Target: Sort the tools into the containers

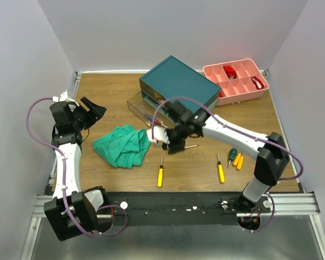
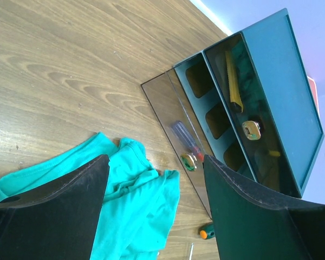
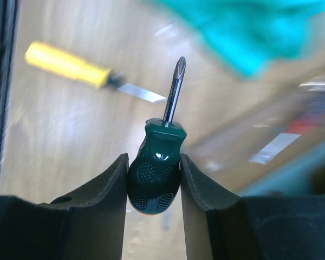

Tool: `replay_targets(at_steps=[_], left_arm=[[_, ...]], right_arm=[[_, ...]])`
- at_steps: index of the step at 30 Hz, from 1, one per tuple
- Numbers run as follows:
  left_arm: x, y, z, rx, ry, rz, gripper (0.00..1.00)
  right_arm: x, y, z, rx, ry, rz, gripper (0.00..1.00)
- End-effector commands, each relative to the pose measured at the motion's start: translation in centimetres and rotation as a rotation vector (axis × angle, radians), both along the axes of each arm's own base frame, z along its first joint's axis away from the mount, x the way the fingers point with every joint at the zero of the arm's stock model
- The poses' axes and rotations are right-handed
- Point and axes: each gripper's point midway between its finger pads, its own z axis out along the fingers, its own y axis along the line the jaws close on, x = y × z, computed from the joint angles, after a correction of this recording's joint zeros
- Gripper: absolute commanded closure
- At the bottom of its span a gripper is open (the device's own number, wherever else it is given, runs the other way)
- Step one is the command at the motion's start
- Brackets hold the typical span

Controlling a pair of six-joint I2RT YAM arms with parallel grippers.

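Top external view: on the wooden table (image 1: 108,92) the dark teal box (image 1: 179,81) sits at the back, its lower clear drawer (image 2: 170,116) pulled out. A green cloth (image 1: 124,145) lies in front of it. The left gripper (image 1: 95,111) hangs over the table's left side, fingers (image 2: 70,200) spread wide. The right gripper (image 1: 169,142), beside the cloth, pinches a stubby green-handled screwdriver (image 3: 154,184) by its handle. A yellow-handled screwdriver (image 1: 160,176) lies on the table nearby.

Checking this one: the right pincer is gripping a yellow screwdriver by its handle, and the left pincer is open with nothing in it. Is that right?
Not quite. The screwdriver in the right pincer is dark green, not yellow; the right wrist view shows it clamped by its handle. The left pincer is open with nothing in it, as you said.
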Motion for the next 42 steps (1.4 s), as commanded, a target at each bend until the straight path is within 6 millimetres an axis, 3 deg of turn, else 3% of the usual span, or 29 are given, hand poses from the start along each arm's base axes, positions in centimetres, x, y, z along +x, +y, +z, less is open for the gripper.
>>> replay_targets(at_steps=[1,4,6,10,11,14,17,22,23,26,32,42], left_arm=[[0.6,-0.1,1.7,0.006,-0.051,-0.017,0.21],[0.7,0.0,1.9,0.003,-0.054,-0.017,0.21],[0.7,-0.1,1.9,0.002,-0.051,-0.02,0.21],[0.8,-0.1,2.3,0.0,-0.054,-0.024,0.21],[0.8,-0.2,2.4,0.0,-0.055,-0.027,0.21],[0.7,-0.1,2.6,0.009,-0.063,-0.025,0.21],[0.3,-0.2,2.1,0.005,-0.058,-0.02,0.21],[-0.2,-0.3,1.4,0.0,-0.059,-0.015,0.2],[-0.3,-0.3,1.1,-0.001,-0.055,-0.015,0.2],[-0.4,-0.3,0.8,-0.001,-0.051,-0.014,0.2],[-0.6,-0.4,0.3,0.0,-0.036,-0.018,0.2],[-1.2,-0.3,-0.2,0.008,-0.02,-0.014,0.2]], right_arm=[[3.2,2.1,7.0,0.213,0.028,-0.147,0.94],[7.3,3.4,7.1,0.239,-0.058,-0.289,0.93],[10.0,4.0,5.8,0.211,-0.096,-0.365,0.89],[12.9,4.4,4.0,0.167,-0.161,-0.439,0.46],[13.1,4.4,4.1,0.166,-0.167,-0.445,0.42],[12.3,4.0,5.2,0.189,-0.166,-0.428,0.37],[9.9,2.8,5.3,0.19,-0.14,-0.372,0.37],[5.3,-0.5,2.6,0.139,-0.098,-0.234,0.37],[3.9,-1.8,1.0,0.11,-0.08,-0.223,0.38],[2.3,-3.1,-0.5,0.092,-0.072,-0.176,0.38],[1.5,-3.2,-1.7,0.077,-0.043,-0.133,0.39],[1.8,-4.7,-7.3,-0.042,-0.064,-0.066,0.41]])
